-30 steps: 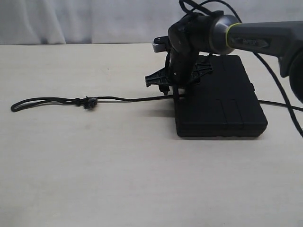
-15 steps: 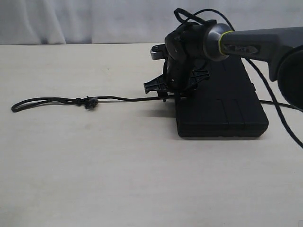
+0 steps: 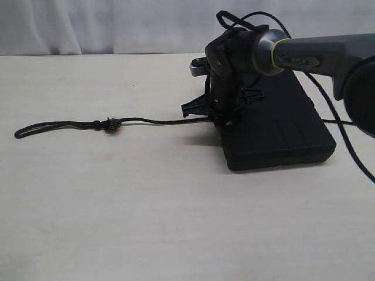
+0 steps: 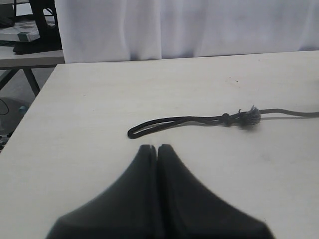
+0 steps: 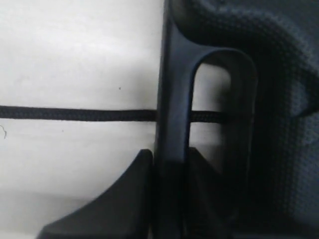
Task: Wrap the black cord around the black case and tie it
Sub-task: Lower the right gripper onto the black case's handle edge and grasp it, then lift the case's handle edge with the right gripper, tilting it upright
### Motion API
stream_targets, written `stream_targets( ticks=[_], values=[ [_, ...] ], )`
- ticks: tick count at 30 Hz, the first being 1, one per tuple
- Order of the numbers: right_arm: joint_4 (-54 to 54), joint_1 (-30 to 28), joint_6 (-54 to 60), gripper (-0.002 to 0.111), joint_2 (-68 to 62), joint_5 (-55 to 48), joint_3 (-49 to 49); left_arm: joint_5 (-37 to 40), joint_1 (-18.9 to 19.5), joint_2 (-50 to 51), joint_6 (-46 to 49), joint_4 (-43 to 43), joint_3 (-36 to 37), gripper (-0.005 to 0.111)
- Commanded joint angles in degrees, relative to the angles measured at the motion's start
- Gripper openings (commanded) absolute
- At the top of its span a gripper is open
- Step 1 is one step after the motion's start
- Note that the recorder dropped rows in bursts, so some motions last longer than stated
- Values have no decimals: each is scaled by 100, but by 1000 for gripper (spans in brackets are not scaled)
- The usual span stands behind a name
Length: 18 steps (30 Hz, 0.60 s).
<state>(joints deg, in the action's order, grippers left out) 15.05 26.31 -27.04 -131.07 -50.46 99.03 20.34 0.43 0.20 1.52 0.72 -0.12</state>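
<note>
The black case (image 3: 281,132) lies at the right of the table, its handle end toward the middle. My right gripper (image 3: 218,117) is shut on the case's handle bar (image 5: 172,99), one finger outside it and one inside the slot. The black cord (image 3: 152,121) runs left from under the handle; through the slot the black cord (image 5: 75,114) shows passing beneath the bar. Its greyish knot (image 3: 111,124) and looped end (image 3: 35,129) lie flat at the left. My left gripper (image 4: 157,148) is shut on nothing, just short of the loop (image 4: 149,128); the exterior view does not show it.
Smooth black cables (image 3: 328,93) hang from the right arm over and behind the case. A white curtain (image 3: 88,26) backs the table. The table's edge (image 4: 35,99) shows in the left wrist view, with a stand and clutter beyond it.
The right gripper has closed on the handle and the case has turned slightly, its far right corner swinging back. The knot shifted a little.
</note>
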Motion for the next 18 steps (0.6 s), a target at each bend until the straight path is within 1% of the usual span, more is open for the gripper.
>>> stream_targets(
  ticks=[1, 10, 18],
  values=[
    [93, -23, 79, 4, 37, -197, 0, -73, -50, -20, -12, -23, 12, 0],
    [108, -23, 383, 4, 894, -677, 0, -92, -50, -20, -12, -33, 12, 0],
    [284, -33, 516, 4, 1810, -794, 0, -92, -50, -20, -12, -33, 12, 0]
  ],
)
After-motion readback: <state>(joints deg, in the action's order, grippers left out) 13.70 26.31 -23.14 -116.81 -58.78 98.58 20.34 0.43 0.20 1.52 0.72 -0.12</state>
